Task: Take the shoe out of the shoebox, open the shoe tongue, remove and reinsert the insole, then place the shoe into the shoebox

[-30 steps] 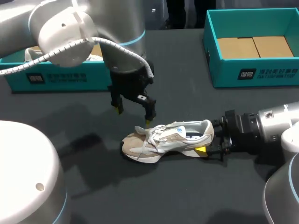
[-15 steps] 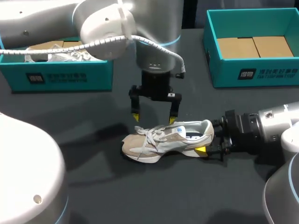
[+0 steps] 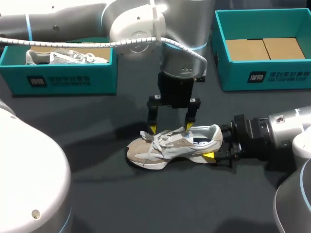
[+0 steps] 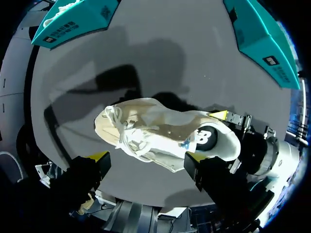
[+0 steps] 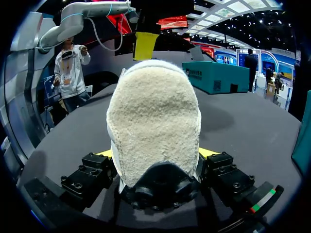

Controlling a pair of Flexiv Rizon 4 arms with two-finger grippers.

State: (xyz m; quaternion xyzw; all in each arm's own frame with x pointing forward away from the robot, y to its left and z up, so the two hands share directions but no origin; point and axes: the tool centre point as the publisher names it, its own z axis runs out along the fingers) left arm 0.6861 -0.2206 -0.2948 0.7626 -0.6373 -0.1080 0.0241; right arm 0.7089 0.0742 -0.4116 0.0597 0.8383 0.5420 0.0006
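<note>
A beige and white shoe lies on its sole on the dark table, toe to the left. My right gripper holds it by the heel. In the right wrist view the fuzzy heel fills the gap and both yellow fingertips press its sides. My left gripper hangs open just above the laces and tongue, one yellow tip nearer the toe and the other nearer the heel. In the left wrist view the shoe lies under the left gripper, and nothing is held between its fingers.
An open teal shoebox at the back left holds another white shoe. A second teal shoebox with brown cardboard inside stands at the back right. Bare table lies in front of the shoe.
My left arm has swung right and come down from beside the toe to over the laces. The shoe and my right gripper have stayed still.
</note>
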